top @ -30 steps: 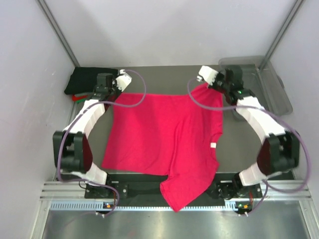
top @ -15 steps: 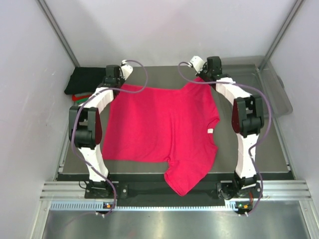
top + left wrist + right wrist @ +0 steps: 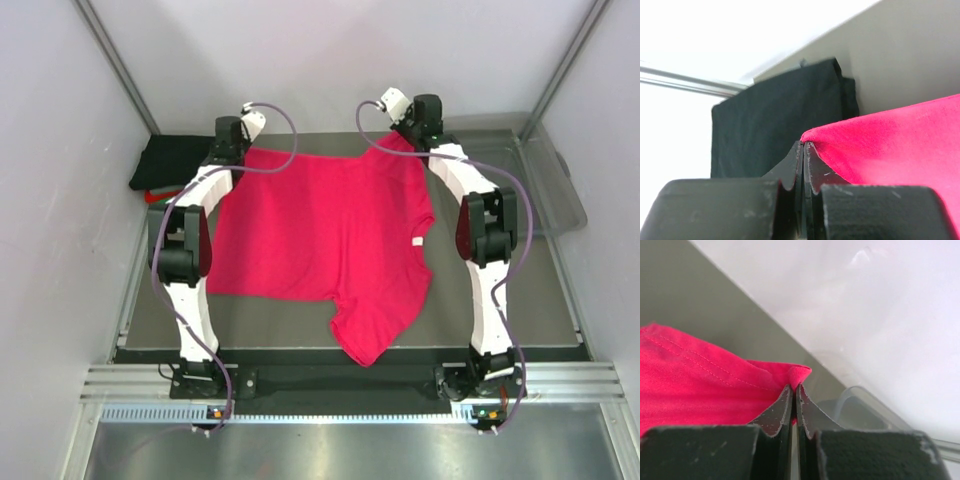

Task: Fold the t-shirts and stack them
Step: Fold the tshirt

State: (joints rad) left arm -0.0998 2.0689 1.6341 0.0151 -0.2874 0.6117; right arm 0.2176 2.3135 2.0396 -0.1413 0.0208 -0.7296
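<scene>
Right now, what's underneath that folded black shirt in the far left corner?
A thin edge of red fabric peeks out beneath the black shirt. The rest of what lies under it is covered, so I cannot tell how many pieces.

Pink-red t-shirt (image 3: 320,235): spread over the middle of the table (image 3: 545,290), neck to the right, one sleeve reaching toward the near edge.
Label (image 3: 416,243): small, white, at the neck opening.
Left gripper (image 3: 238,150): at the shirt's far left corner, jaws closed on the cloth.
Right gripper (image 3: 412,130): at the shirt's far right corner, jaws closed on the cloth.
Black t-shirt (image 3: 170,160): folded in the far left corner, a red t-shirt (image 3: 153,196) edge showing beneath.
Bin (image 3: 555,175): clear plastic, on the far right.
</scene>
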